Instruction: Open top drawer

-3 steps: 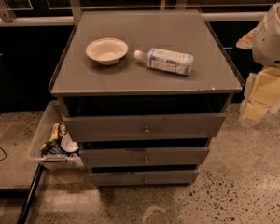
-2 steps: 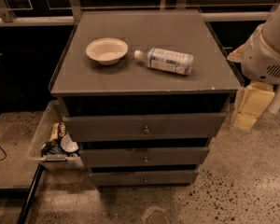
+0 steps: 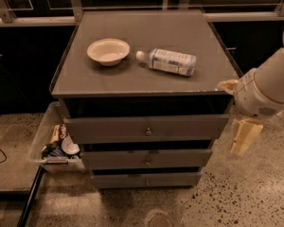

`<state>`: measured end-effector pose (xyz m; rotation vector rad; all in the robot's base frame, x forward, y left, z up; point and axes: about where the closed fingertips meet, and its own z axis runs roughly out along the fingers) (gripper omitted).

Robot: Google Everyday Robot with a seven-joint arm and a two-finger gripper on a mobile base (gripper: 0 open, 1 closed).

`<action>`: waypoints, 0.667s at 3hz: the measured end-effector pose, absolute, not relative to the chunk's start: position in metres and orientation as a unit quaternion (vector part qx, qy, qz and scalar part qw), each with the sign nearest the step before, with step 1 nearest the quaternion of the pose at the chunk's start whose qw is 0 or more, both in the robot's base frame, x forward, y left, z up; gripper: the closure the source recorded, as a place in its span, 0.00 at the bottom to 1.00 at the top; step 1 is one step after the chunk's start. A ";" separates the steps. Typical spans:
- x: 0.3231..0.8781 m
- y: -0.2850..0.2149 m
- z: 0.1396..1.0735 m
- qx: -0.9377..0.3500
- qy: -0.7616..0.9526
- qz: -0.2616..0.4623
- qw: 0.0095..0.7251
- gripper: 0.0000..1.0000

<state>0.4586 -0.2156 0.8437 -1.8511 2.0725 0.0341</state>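
Your gripper point(image 3: 244, 137) has dropped lower and leftward to just off the right end of the top drawer point(image 3: 109, 128), whose knob point(image 3: 148, 132) lies well to its left; its opening cannot be told.

White rounded arm point(image 3: 270, 84), domed wrist, cream jaws below it, far R

Grey cabinet top point(image 3: 180, 37), bowl point(image 3: 108, 51), water bottle point(image 3: 168, 61)

arm point(image 3: 270, 82): chopped off by the right edge
gripper point(image 3: 244, 136): low, just right of the top drawer point(image 3: 109, 126), top tucked behind the wrist
bin point(image 3: 39, 135): partly behind the cabinet point(image 3: 146, 82), contents too jumbled to tell
bottle point(image 3: 173, 61): label unreadable
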 end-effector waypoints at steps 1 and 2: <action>0.465 -0.220 0.806 -0.676 0.708 0.032 0.200 0.00; 0.465 -0.220 0.806 -0.676 0.708 0.032 0.200 0.00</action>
